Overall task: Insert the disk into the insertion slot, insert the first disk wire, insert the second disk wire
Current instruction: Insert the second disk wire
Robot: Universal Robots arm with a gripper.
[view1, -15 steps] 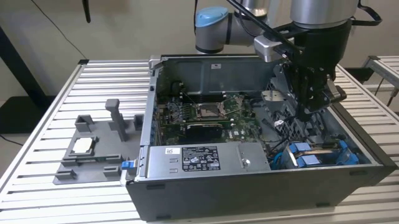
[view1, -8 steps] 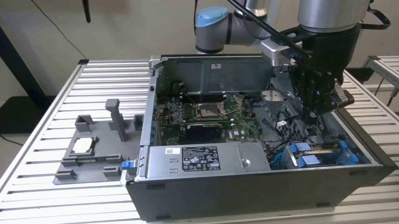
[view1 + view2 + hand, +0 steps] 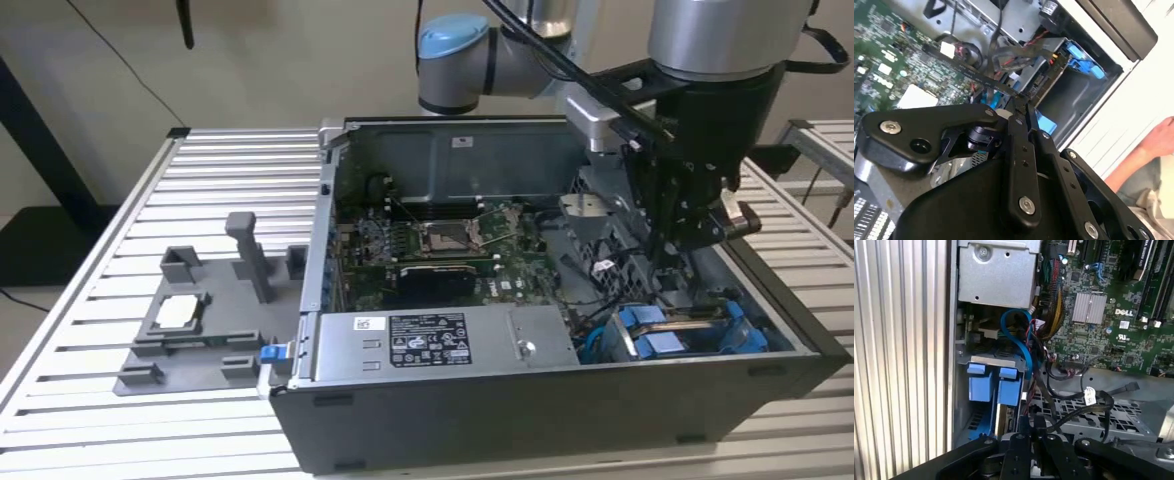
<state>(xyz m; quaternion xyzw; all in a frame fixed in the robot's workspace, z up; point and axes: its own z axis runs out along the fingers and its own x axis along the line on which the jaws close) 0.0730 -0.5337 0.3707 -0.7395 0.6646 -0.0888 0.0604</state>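
1. One slatted metal counter (image 3: 227, 170) under everything. At the exterior view's left, a grey fixture (image 3: 200, 345) with a small square chip (image 3: 178, 312) lying on it.
2. Just beside the fixture, a black computer case (image 3: 534, 420), open on top. Grey power-supply box (image 3: 427, 340) along its near wall, green motherboard (image 3: 447, 245) behind that box.
3. Toward the exterior view's right, the arm (image 3: 721, 40) upright over the case, lower end at its open top.
4. Hand (image 3: 674, 290) about level with the case's open top, between the motherboard and the case wall at the exterior view's right. In the second wrist view, fingers (image 3: 1016, 145) drawn narrow, tips pinched on the end of a black flat wire (image 3: 974, 73) stretching back over the motherboard's edge.
5. Disk (image 3: 979, 385) on edge in the insertion slot (image 3: 1079, 95), in the case's near corner at the exterior view's right, just below the hand. In the first wrist view, two blue end tabs side by side, with a blue cable (image 3: 1021, 340) looping above them.
6. Beyond the case wall in the second wrist view, a person's forearm (image 3: 1154, 145).
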